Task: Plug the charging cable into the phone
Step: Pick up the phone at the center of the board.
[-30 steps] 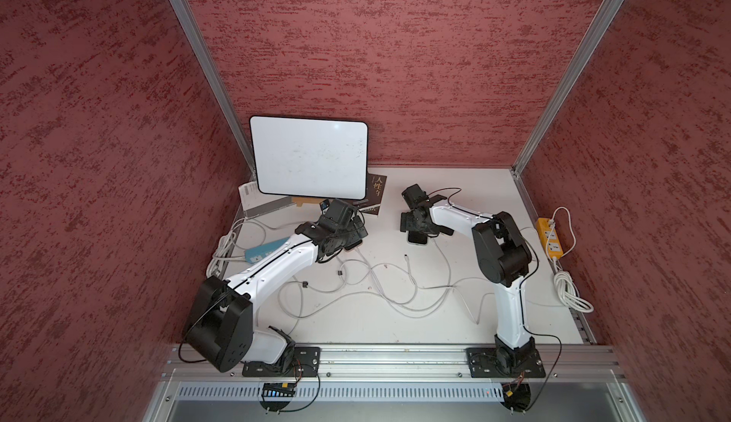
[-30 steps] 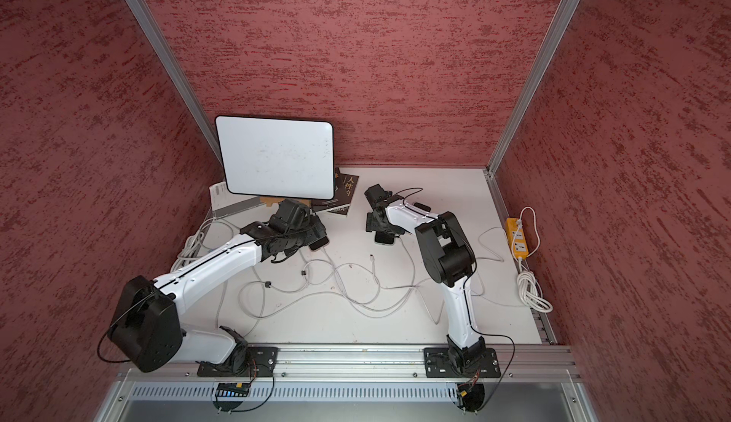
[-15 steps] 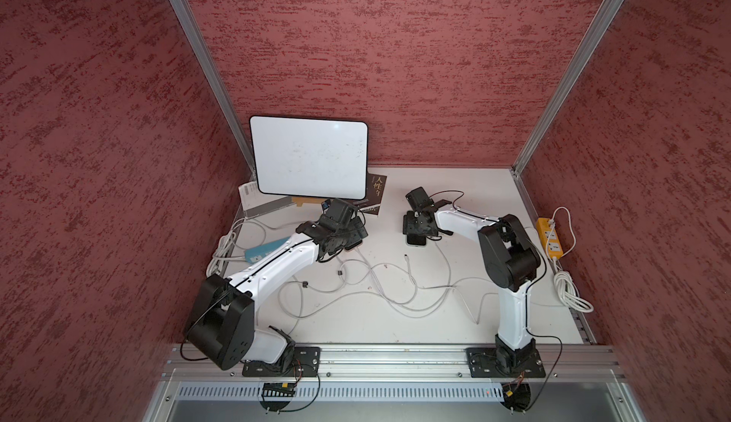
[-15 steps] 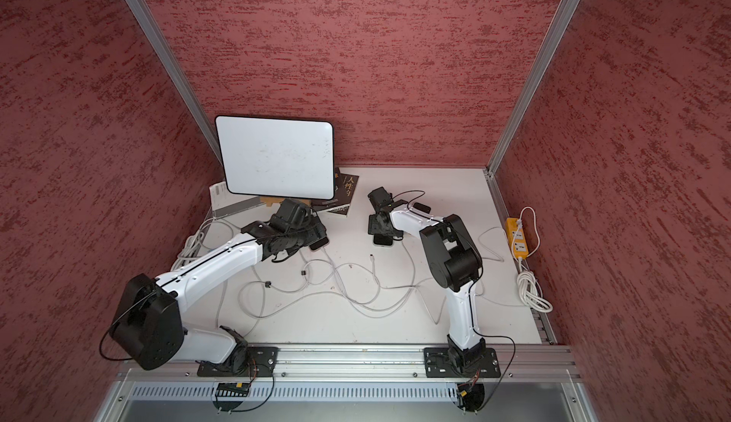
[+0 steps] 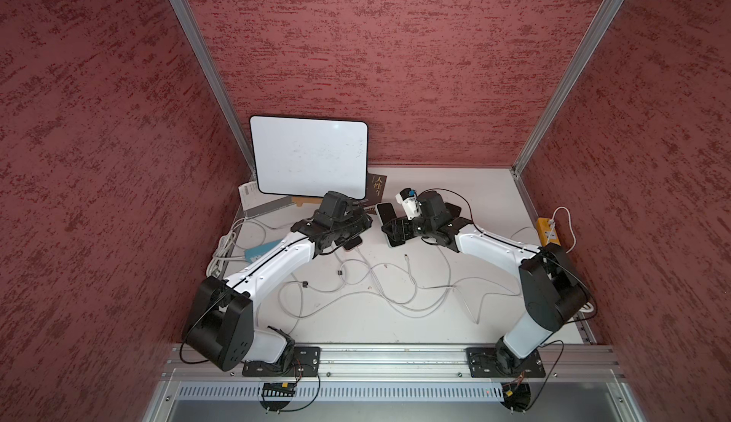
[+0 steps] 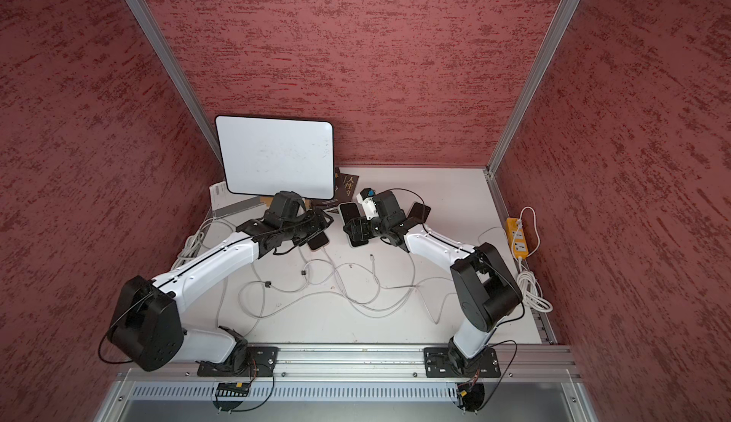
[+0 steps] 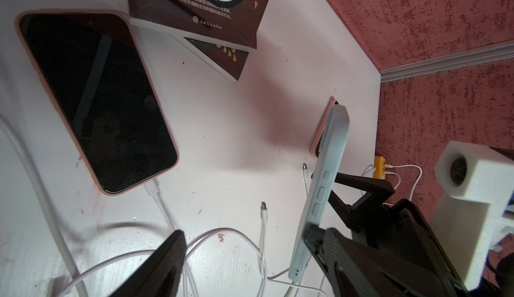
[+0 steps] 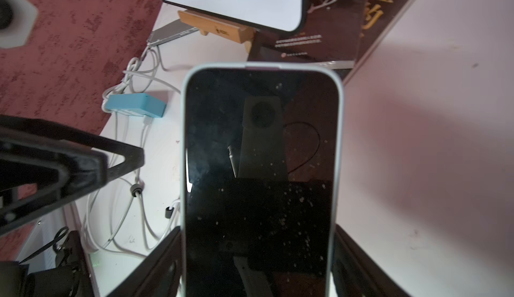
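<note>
White charging cable (image 7: 155, 198) already seated in the pink-cased phone (image 7: 94, 100), flat on the surface (image 7: 236, 142); left to plug, by the look of it, the pale blue-cased phone (image 8: 260, 184), with a loose connector end (image 7: 263, 206) lying just beside it. Grips that phone by its long sides in the right end effector (image 8: 258, 259), tipped up on edge towards the back of the surface. Shows the left end effector (image 7: 253, 234) released, fingers (image 7: 167, 262) spread wide above the cable loops (image 7: 222, 231), holding nothing.
</note>
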Robot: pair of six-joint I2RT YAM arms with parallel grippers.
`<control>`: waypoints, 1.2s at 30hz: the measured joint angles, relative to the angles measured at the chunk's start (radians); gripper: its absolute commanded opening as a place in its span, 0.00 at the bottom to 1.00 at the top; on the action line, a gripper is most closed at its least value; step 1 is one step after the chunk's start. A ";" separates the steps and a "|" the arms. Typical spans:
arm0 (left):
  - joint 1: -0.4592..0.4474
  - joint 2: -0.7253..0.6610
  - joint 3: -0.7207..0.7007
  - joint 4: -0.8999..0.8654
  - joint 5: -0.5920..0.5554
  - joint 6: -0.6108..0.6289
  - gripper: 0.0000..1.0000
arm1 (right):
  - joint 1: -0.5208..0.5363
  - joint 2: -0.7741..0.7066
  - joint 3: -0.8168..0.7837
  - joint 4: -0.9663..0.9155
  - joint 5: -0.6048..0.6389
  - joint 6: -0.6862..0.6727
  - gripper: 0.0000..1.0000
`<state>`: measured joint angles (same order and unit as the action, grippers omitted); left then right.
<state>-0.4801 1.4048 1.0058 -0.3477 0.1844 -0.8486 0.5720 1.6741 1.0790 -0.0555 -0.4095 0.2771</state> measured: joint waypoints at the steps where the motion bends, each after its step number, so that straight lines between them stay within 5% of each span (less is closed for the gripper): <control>1: -0.003 0.000 0.000 0.013 0.008 -0.001 0.79 | 0.005 -0.003 -0.005 0.009 -0.016 -0.003 0.38; 8: -0.015 0.003 0.000 0.062 0.037 -0.008 0.73 | 0.022 -0.012 -0.034 0.040 -0.103 -0.016 0.38; 20: -0.064 0.091 0.000 0.110 0.055 -0.017 0.39 | 0.022 -0.029 -0.034 0.048 -0.166 -0.020 0.37; 27: -0.073 0.099 0.003 0.141 0.069 -0.022 0.09 | 0.023 -0.029 -0.035 0.042 -0.180 -0.019 0.39; 29: -0.073 0.099 0.006 0.143 0.081 -0.010 0.00 | 0.021 -0.029 -0.036 0.041 -0.196 -0.013 0.46; 32: -0.075 0.101 0.012 0.139 0.076 -0.011 0.00 | 0.021 -0.029 -0.036 0.043 -0.203 -0.013 0.69; 36: -0.075 0.093 0.019 0.114 0.069 -0.005 0.00 | 0.022 -0.045 -0.036 0.019 -0.188 -0.009 0.79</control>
<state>-0.5552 1.4975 1.0248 -0.2340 0.2535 -0.8536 0.5941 1.6295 1.0431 -0.0360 -0.5972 0.2684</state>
